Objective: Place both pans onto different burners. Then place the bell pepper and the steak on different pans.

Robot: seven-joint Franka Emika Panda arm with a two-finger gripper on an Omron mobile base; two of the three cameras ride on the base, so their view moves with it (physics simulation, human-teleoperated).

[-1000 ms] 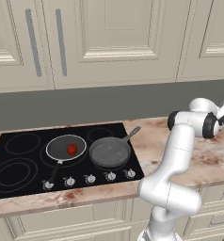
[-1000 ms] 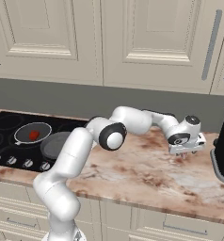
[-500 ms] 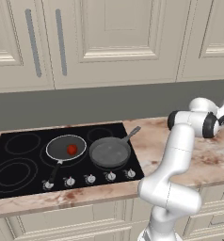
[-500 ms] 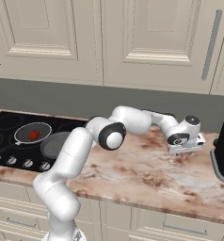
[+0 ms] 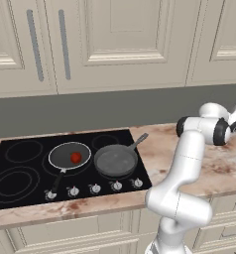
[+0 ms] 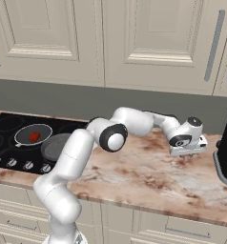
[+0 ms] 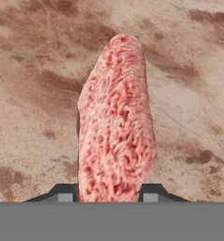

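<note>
End effector (image 7: 109, 196) low over the marbled worktop (image 6: 134, 171), far right of the cooktop (image 5: 21, 173), its fingers narrowed against both sides of the steak (image 7: 116, 122) (pink, lying on the worktop). Bell pepper (image 5: 76, 157) sits in the shallow pan (image 5: 69, 155); the grey pan (image 5: 115, 159) stands just right of it, both on burners.

The tool (image 7: 110, 194) has closed onto the steak (image 7: 116, 122)
</note>
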